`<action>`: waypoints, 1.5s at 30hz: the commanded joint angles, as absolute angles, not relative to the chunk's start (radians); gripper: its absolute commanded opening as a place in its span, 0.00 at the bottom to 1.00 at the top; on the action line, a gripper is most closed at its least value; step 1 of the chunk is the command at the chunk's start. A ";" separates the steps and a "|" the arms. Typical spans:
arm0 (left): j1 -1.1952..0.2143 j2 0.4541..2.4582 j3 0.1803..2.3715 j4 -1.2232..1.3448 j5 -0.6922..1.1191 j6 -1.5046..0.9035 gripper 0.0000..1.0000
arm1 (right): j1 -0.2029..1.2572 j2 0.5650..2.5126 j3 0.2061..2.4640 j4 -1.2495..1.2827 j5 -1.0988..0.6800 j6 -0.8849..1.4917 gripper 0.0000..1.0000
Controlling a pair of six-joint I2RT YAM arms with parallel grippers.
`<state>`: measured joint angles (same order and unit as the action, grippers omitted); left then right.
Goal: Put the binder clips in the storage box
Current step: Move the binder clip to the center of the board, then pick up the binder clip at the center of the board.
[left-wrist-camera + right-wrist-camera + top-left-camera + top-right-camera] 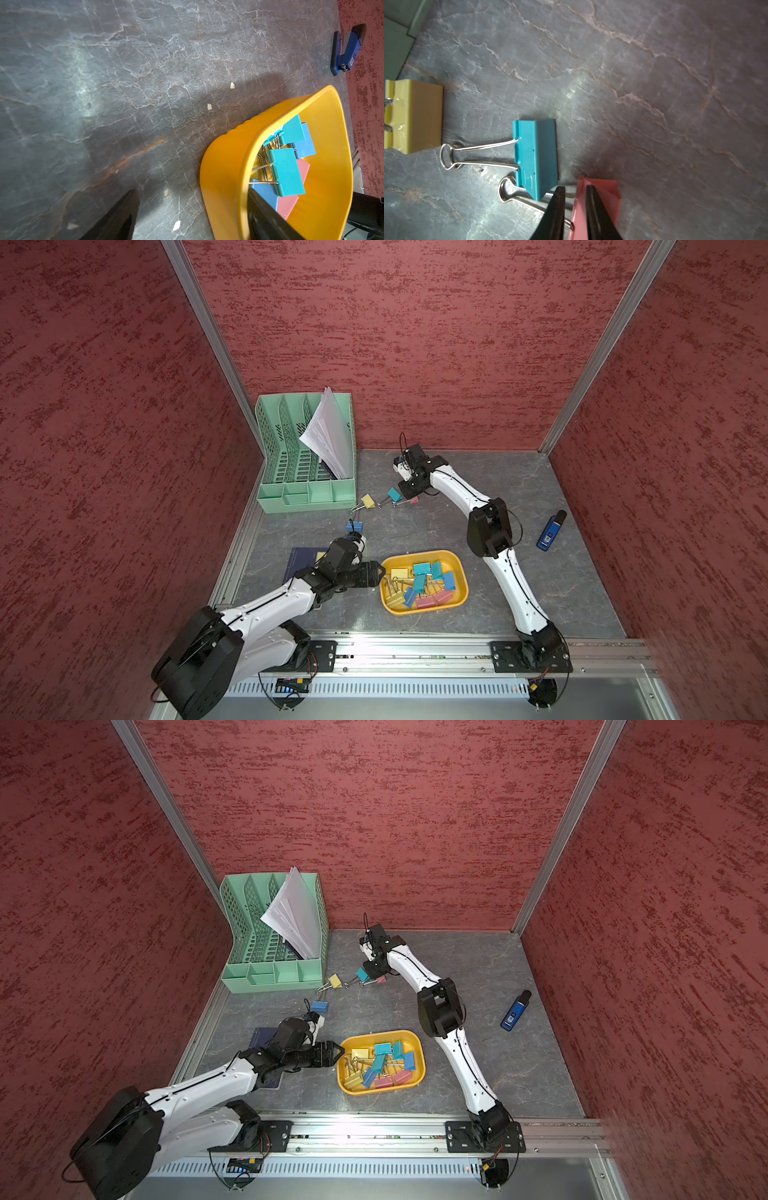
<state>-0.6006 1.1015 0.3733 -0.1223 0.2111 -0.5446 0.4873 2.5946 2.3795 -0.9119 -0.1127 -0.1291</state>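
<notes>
Pink clip edge between right gripper's narrow jaws; teal clip beside.

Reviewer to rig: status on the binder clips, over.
Left pincer open at the storage box rim. Right pincer part open around the pink clip, not yet lifted. Teal clip crowds it; yellow clip and blue clip loose too.
</notes>
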 commanded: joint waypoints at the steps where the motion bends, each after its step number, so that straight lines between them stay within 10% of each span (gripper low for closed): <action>1: -0.599 1.114 0.379 -0.170 0.187 -0.525 0.82 | 0.491 2.480 2.217 -0.871 -0.081 -0.127 0.22; 13: -0.601 1.102 0.374 -0.167 0.189 -0.524 0.82 | 0.491 2.133 1.730 -0.751 -0.062 -0.072 0.19; 26: -0.603 1.086 0.368 -0.168 0.187 -0.524 0.82 | 0.546 2.136 1.749 -0.747 -0.313 -0.021 0.18; 45: -0.603 1.075 0.364 -0.167 0.190 -0.524 0.82 | 0.518 1.987 1.433 -0.732 0.018 0.164 0.13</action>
<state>-0.6014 1.0855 0.3729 -0.1387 0.2047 -0.5430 0.5335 1.9736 1.4357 -0.7414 -0.0669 0.1284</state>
